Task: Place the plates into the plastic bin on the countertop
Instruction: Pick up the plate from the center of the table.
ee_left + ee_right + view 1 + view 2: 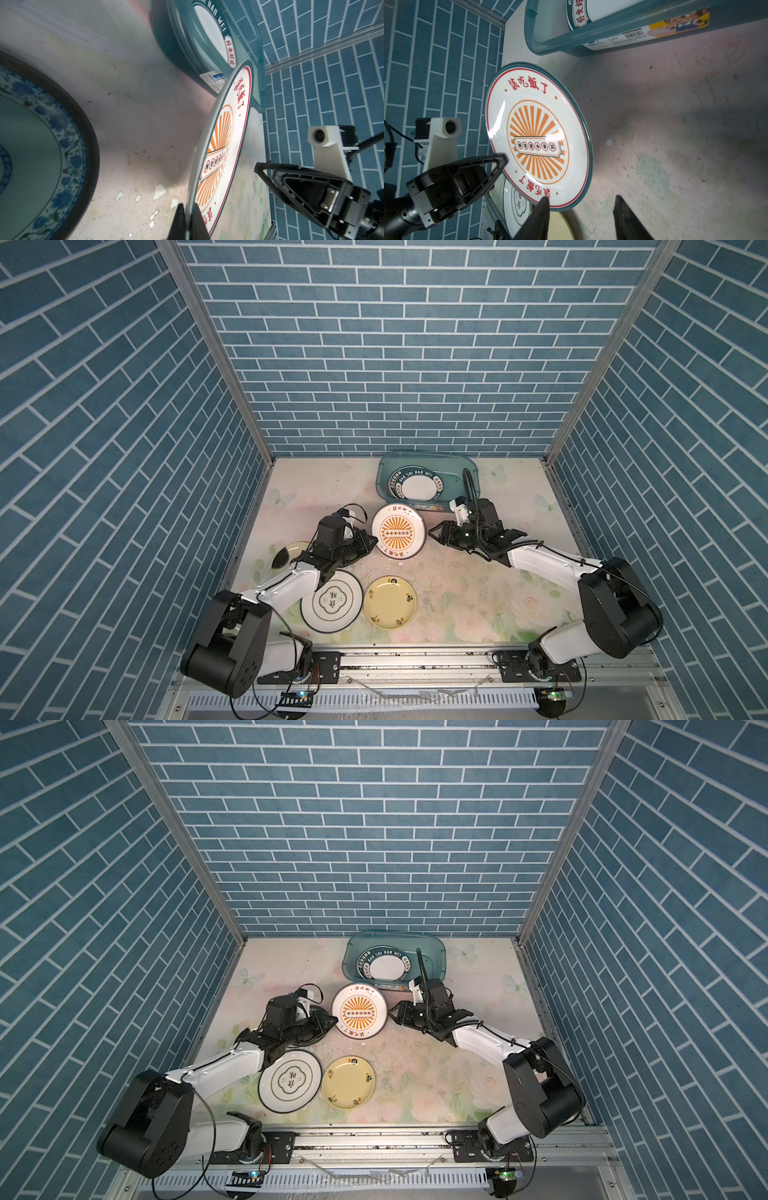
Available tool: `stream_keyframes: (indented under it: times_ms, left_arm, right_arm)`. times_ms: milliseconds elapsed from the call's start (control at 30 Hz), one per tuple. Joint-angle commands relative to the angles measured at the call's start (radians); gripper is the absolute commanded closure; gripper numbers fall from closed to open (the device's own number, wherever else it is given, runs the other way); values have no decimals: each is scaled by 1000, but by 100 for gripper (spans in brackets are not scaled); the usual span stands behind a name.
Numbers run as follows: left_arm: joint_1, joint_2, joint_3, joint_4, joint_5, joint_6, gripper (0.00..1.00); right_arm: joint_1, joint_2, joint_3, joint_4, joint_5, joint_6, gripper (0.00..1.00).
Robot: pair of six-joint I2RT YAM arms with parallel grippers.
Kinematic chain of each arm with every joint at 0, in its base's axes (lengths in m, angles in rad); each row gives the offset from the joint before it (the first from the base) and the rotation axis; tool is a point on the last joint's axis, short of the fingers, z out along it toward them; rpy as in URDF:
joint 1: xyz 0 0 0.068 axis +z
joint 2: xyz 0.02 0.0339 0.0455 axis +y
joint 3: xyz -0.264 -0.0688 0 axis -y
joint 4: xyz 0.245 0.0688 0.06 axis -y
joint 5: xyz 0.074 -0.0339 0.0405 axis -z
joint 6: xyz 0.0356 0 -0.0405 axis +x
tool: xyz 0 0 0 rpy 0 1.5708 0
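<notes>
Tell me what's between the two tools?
A round white plate with an orange sunburst, in both top views. The left tool pinches its rim; right tool stands open.

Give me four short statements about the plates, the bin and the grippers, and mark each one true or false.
1. The left gripper is shut on the rim of the sunburst plate. True.
2. The right gripper also clamps that plate. False: its jaws stand open by the plate's edge.
3. The plastic bin holds no plates. False: a teal-lettered white plate lies inside.
4. The pale yellow plate lies on the countertop, outside the bin. True.
</notes>
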Motion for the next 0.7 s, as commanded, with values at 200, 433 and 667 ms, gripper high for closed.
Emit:
stream_keyframes:
  times_ms: [200,433,667]
  left_arm:
    - [-29,27,73,92,59,-60,100]
    - [-34,64,75,217,112,-140,100]
    - [-34,65,85,229,137,-150,100]
  right_arm:
    - [-2,-17,-19,76,-35,20,56]
    - [-6,0,-7,88,-31,15,69]
    - [-21,-1,8,109,-37,13,88]
